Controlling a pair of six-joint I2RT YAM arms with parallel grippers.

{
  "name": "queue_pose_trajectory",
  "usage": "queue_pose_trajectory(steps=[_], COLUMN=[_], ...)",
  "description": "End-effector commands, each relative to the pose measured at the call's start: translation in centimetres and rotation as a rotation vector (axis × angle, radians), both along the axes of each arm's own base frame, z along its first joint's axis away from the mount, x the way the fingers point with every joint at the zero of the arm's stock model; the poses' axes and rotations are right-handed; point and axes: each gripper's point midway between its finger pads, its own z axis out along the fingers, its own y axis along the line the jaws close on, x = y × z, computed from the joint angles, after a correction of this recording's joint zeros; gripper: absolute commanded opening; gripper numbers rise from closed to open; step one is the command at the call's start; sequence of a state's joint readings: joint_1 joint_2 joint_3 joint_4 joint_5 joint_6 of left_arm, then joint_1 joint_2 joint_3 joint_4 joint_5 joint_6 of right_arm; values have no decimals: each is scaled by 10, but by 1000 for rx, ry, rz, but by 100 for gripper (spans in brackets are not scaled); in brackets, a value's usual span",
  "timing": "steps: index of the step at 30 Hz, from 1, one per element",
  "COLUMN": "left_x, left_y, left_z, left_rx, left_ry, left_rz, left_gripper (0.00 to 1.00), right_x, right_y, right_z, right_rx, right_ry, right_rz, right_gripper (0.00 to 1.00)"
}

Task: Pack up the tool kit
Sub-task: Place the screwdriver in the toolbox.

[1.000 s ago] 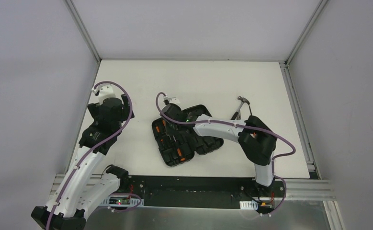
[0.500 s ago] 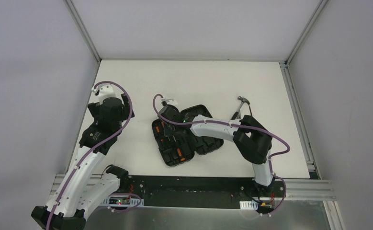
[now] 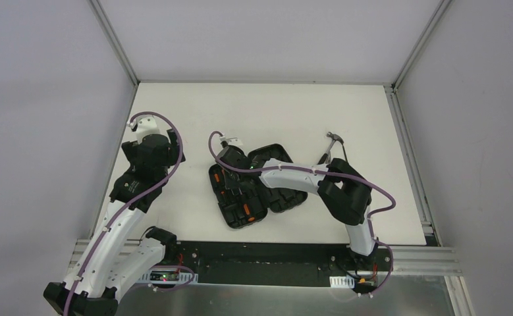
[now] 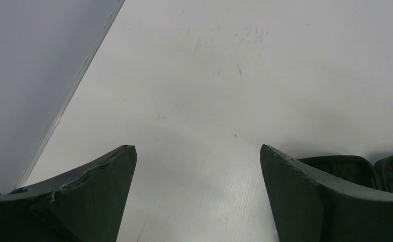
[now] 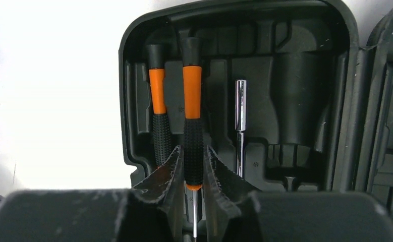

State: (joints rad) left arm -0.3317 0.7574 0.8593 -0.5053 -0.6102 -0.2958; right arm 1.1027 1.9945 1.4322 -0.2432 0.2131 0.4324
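The black tool kit case (image 3: 260, 197) lies open on the white table, moulded slots up. In the right wrist view the case half (image 5: 305, 85) holds one orange-and-black screwdriver (image 5: 158, 106) in a slot and a chrome socket bit (image 5: 240, 116). My right gripper (image 5: 193, 156) is opening around a second orange-and-black screwdriver (image 5: 192, 111), over the slot beside the first. In the top view the right gripper (image 3: 230, 161) is over the case's far left part. A hammer (image 3: 329, 146) lies on the table to the right. My left gripper (image 4: 198, 166) is open and empty over bare table.
The case's edge (image 4: 345, 164) shows at the right of the left wrist view. The left arm (image 3: 141, 168) stands left of the case. Metal frame rails (image 3: 408, 151) border the table at the right and left.
My right gripper has hardly moved and is still over the far left part of the case, with the screwdriver in it. The left arm has not moved.
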Motion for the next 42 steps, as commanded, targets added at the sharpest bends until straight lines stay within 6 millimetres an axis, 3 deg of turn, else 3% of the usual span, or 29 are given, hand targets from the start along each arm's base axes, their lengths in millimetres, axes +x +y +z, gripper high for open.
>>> queue_pose_trajectory(steps=[1,9,15,21,27,31,38,42], left_x=[2,2,4,14,20,28,44,48], left_y=[2,2,-4,-52,-106,-123,-151,-162], left_z=[3,2,-1,-13,-51,-78,-100,-111], left_rx=[-11,-10,-37,-252,-509,-576,-675,-711], left_ry=[-21,-18,-13,46,226,336,419,462], left_rz=[11,12,-11,-147,-226,-210,-245,-253], left_gripper=[96,96,93,88,77,65,38,30], right_x=[-2,-1,1,0,0,4,10,11], right_y=[8,5,-3,-11,-4,1,3,7], right_z=[10,20,40,53,52,48,33,26], right_rx=[17,20,33,42,87,107,113,114], right_ry=[-12,-22,-54,-60,-7,17,59,83], right_rz=[13,4,-12,-7,1,-7,-34,-28], right_gripper=[20,33,31,22,19,17,14,14])
